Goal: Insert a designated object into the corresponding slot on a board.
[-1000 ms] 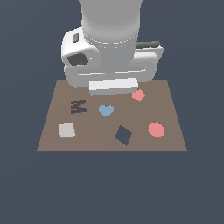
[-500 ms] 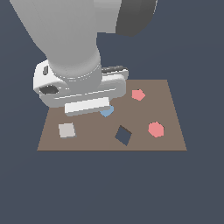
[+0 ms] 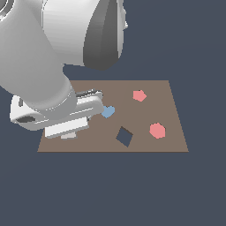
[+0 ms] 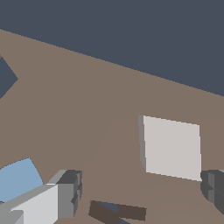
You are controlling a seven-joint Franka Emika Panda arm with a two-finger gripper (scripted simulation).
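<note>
The gripper (image 4: 140,197) stands with its jaws wide apart and holds nothing (both fingertips (image 4: 70,192) show in the wrist view). The light-grey square block (image 4: 171,148) lies flat on the brown board (image 3: 167,99), just ahead of the gap between the fingers, touching neither. The diamond-turned square slot (image 3: 124,136) is empty, well apart from the block.
</note>
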